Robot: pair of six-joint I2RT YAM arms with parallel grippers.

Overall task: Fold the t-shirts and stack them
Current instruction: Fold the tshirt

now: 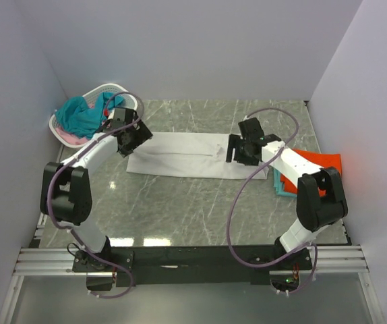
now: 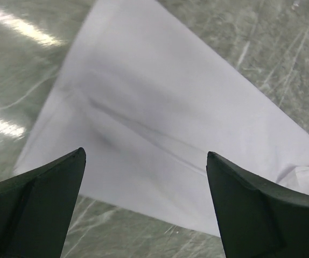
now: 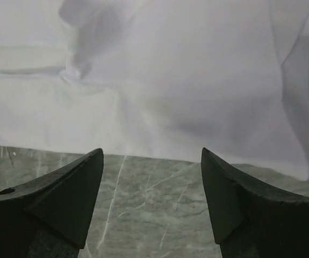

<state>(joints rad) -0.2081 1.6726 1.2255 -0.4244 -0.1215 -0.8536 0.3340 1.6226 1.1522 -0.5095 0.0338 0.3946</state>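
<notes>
While flat, white t-shirt (image 1: 180, 156) beyond fingers (image 3: 63, 199).

Both arms share one build. The left arm (image 1: 94, 152) and right arm (image 1: 284, 162) have white link shells behind the hand, joined by bulky black joint housings. The left hand (image 1: 131, 138) and right hand (image 1: 239, 150) are black throughout. In the wrist views the fingers (image 2: 36, 207) are matt black wedges that taper to blunt tips. One finger of the right hand carries a small round hole (image 3: 6, 191). A grey-purple cable (image 1: 230, 216) loops from behind each hand down to the base. The bases stand on a black crossbar (image 1: 200, 256).
</notes>
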